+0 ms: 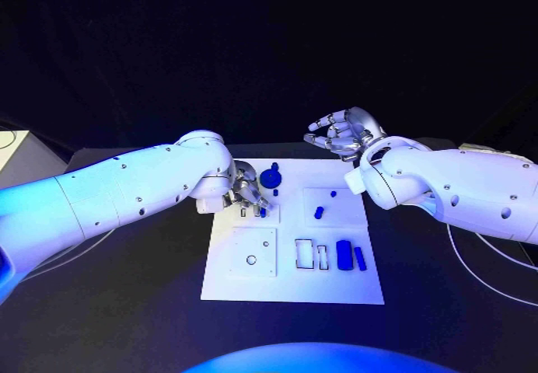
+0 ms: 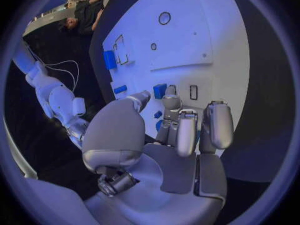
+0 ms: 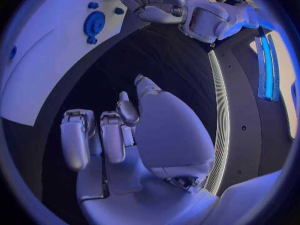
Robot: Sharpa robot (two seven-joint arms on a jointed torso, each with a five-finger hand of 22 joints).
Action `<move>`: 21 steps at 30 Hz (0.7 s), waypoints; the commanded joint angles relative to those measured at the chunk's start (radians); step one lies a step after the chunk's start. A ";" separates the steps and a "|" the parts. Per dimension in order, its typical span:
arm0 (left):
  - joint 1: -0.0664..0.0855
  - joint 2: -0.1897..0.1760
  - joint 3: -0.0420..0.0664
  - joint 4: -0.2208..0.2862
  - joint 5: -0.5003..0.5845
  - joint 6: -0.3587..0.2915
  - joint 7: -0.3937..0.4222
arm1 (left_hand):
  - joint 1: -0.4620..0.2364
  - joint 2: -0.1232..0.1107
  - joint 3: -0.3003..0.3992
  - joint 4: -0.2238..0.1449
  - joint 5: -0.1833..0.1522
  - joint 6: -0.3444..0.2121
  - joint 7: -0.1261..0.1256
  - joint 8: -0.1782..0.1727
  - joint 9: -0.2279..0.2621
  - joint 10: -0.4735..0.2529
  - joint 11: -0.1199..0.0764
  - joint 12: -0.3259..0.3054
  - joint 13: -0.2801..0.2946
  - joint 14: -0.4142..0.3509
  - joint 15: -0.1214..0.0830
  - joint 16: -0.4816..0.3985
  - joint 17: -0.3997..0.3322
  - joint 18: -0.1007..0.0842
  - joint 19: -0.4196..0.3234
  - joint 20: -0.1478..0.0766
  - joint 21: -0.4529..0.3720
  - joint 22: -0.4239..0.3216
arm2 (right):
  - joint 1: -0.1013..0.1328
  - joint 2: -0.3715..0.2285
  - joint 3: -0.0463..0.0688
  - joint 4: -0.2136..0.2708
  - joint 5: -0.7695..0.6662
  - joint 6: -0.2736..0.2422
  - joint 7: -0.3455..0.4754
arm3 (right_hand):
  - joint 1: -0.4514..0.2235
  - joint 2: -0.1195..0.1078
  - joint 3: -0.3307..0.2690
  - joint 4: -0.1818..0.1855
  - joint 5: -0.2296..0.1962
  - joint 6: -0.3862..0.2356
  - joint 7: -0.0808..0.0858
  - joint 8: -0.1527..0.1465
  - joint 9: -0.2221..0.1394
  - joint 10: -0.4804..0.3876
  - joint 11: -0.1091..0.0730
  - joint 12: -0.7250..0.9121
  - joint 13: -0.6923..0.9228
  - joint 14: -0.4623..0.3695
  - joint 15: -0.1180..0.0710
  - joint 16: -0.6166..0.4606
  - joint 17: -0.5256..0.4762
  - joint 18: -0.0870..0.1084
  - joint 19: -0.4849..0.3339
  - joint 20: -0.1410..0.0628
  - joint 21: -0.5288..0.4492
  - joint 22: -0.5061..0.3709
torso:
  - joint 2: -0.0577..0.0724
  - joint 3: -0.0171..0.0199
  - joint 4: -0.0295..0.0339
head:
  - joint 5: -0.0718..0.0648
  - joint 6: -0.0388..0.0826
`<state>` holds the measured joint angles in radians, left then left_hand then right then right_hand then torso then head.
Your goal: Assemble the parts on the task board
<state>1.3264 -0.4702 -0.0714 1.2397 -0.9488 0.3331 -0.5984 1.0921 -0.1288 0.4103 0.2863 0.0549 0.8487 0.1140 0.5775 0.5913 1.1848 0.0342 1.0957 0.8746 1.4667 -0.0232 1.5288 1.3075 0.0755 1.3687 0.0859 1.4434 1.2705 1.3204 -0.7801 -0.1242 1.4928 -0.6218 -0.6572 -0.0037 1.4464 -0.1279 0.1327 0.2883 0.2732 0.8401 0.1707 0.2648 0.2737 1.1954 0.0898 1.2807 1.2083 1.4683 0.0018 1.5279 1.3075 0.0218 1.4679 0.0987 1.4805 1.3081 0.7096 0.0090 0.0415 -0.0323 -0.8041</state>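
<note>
On the black desk (image 1: pixel 134 311), seen from the head view, a white rectangular task board (image 1: pixel 291 287) is laid flat between the two white arms. At least seven blue parts are counted on it: a round disc-like part (image 1: pixel 270 179) and small pieces near the far edge, a tiny part (image 1: pixel 332 193) and a short oblong part (image 1: pixel 319 210) on a raised square plate, and two upright bars (image 1: pixel 344 255) (image 1: pixel 360 259) side by side near the right edge. Two narrow rectangular slots are outlined just beside the bars, and a square panel with a small round hole is set at the near left. The left hand (image 1: pixel 246 194) is held over the board's far left area, its silver fingers curled down beside the disc; whether anything is pinched cannot be told. The right hand (image 1: pixel 342 134) is held above the desk beyond the board's far edge, fingers curled loosely apart, grasping nothing.

From the left wrist view, the left hand (image 2: pixel 169 135) is seen with smooth metallic fingers bent toward the board, small blue pieces lying just past the fingertips (image 2: pixel 172 104).

From the right wrist view, the right hand (image 3: pixel 131 130) is seen with nothing in it over the dark desk, with the blue disc (image 3: pixel 94 24) well apart.
</note>
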 commanded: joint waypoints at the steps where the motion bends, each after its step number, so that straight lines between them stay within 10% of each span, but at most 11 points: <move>1: 0.002 0.004 0.000 -0.002 0.006 0.025 0.000 | 0.009 0.004 0.010 -0.001 0.000 -0.002 -0.005 0.004 0.004 -0.005 0.001 0.006 0.001 0.072 0.000 0.005 0.190 -0.010 0.006 -0.003 0.006 0.002 | 0.000 0.001 0.000 0.000 -0.010 0.017 0.001 | -0.011 0.001 0.007 0.000 0.004 -0.006 0.004 -0.005 -0.001 -0.005 0.000 -0.004 -0.001 0.078 0.007 -0.003 0.169 0.003 0.065 0.008 -0.006 0.187 | 0.000 0.0006 0.0019 | -0.002 -0.003; 21: 0.001 0.017 -0.002 -0.024 0.023 0.044 0.010 | 0.045 0.019 0.046 -0.008 -0.001 -0.004 -0.009 0.008 0.028 -0.006 -0.002 0.009 0.005 0.072 -0.003 0.006 0.191 -0.010 0.005 -0.006 0.007 0.003 | 0.000 0.006 0.000 -0.002 -0.011 0.022 -0.001 | -0.012 0.002 0.008 0.000 0.003 -0.007 0.004 -0.005 -0.001 -0.005 0.000 -0.003 -0.001 0.078 0.007 -0.003 0.168 0.003 0.065 0.008 -0.006 0.187 | 0.000 0.0014 0.0017 | -0.006 -0.010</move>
<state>1.3263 -0.4567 -0.0737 1.2157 -0.9393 0.3557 -0.5972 1.1275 -0.1068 0.4502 0.2799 0.0549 0.8451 0.1104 0.5811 0.6188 1.1848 0.0342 1.0998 0.8788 1.4667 -0.0232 1.5288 1.3074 0.0755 1.3722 0.0824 1.4434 1.2723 1.3202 -0.7749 -0.1243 1.4909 -0.6227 -0.6518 -0.0082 1.4464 -0.1279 0.1327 0.2883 0.2732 0.8370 0.1738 0.2648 0.2737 1.1955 0.0898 1.2807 1.2083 1.4683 0.0018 1.5280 1.3074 0.0218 1.4679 0.0987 1.4806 1.3077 0.7092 0.0103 0.0421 -0.0372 -0.8131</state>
